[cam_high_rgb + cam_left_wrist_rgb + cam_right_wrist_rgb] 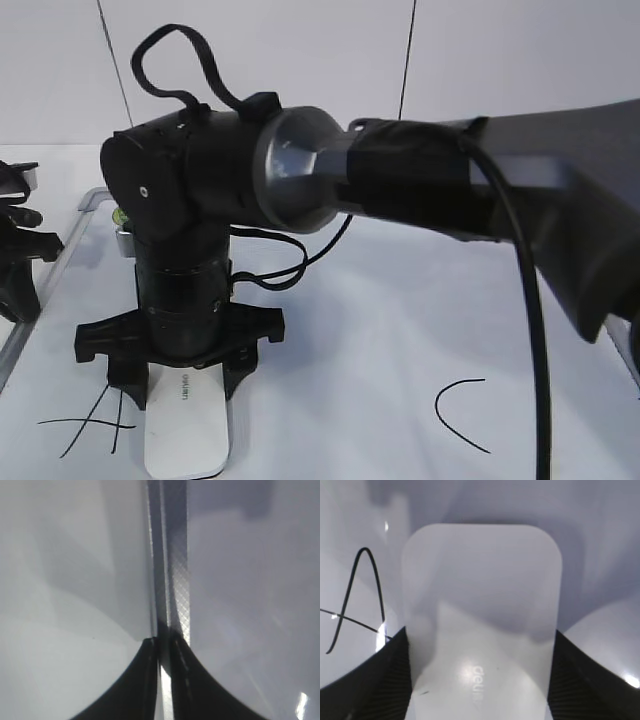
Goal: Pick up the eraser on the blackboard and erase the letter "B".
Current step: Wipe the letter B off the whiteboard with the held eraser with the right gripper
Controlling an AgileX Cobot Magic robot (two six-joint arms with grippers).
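The white eraser (pixel 186 430) lies flat on the blackboard (pixel 400 320) at the lower left, and it fills the right wrist view (pixel 480 590). My right gripper (pixel 186 378) reaches across from the right and is closing on the eraser's two long sides (pixel 480 680). A black "A" (pixel 95 420) is just left of the eraser (pixel 355 600). A black "C" (pixel 460 415) is at the lower right. No letter "B" shows; the arm and eraser cover the board between "A" and "C". My left gripper (pixel 15 255) sits at the board's left frame, its fingers closed together over the frame strip (pixel 164 647).
The right arm's black wrist and grey forearm (pixel 420 180) stretch across the upper board. A bit of the green sticker (pixel 118 213) peeks out behind the wrist. The board's grey frame (pixel 75 225) runs along the left. White wall panels stand behind.
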